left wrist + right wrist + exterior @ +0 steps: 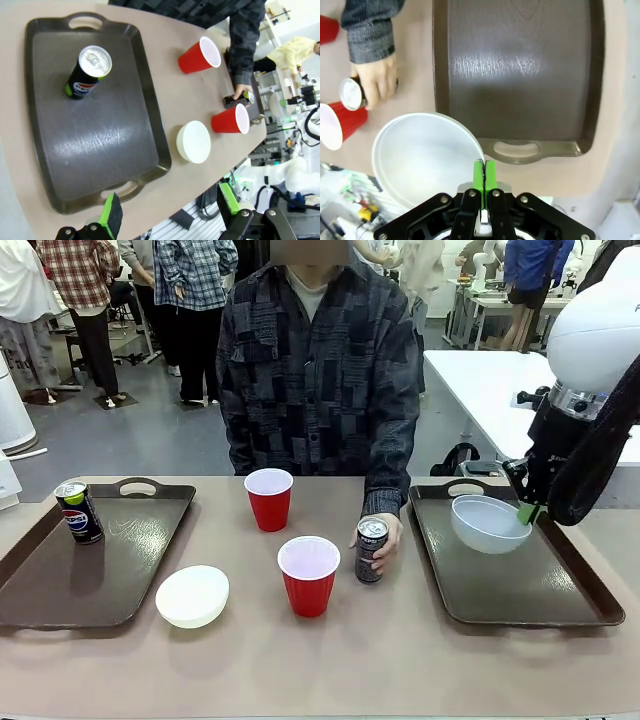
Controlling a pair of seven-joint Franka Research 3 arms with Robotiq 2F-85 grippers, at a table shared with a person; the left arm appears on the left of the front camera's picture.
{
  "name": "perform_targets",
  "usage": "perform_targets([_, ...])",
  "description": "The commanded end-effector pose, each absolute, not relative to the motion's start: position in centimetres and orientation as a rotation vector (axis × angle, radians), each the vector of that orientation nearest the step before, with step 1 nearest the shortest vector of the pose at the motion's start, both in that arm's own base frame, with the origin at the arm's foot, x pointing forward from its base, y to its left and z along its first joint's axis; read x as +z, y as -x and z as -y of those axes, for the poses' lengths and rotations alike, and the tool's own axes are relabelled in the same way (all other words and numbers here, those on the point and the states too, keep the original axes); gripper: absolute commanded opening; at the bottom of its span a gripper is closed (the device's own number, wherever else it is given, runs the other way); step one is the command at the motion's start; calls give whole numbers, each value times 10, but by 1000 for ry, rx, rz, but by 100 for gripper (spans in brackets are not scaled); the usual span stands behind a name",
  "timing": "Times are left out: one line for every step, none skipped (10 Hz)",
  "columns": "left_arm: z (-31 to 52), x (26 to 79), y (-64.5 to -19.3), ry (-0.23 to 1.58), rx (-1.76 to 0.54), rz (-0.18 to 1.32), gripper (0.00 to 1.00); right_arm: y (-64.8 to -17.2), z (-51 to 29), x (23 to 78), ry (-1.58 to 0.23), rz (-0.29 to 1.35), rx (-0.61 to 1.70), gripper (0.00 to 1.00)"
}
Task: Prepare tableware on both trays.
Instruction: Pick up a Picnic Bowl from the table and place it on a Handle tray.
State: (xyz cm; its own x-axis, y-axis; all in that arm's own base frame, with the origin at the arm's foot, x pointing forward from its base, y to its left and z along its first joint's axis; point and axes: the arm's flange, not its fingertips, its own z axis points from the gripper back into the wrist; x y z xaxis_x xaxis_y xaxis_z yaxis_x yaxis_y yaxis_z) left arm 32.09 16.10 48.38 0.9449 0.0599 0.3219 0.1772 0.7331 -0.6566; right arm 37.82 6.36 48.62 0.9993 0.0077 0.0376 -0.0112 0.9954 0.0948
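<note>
As my right hand [484, 167] pinches pale grey-blue plastic bowl [488, 523] by rim over dark brown rectangular tray [520, 595], frame right, for placing, left hand [169, 206] hangs spread.

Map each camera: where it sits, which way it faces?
Front: fixed between the arms, facing the person across the table; right gripper pinches the pale bowl.
Left wrist: off the left tray's near edge, looking aslant across tray and table; open left gripper at bottom.
Right wrist: above the right tray, looking down; right gripper shut on that bowl's rim.
Shared: all three show the person's hand on the black can.
</note>
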Motion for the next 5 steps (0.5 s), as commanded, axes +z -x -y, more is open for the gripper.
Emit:
perform_targets([-162,485,-321,758,-60,349,100,-391,-77,494,-82,25,41,0])
perform_targets([-162,485,-321,758,-60,349,100,-391,-77,494,-82,25,41,0])
perform_targets([-162,485,-321,758,-60,349,100,-381,-69,489,-90,38,19,2])
perform_targets([-162,485,-321,758,-60,349,100,-396,-60,482,-57,46,-9,2])
perform_targets([-162,485,-321,758,-60,349,100,-404,-41,479,-45,54,-36,2])
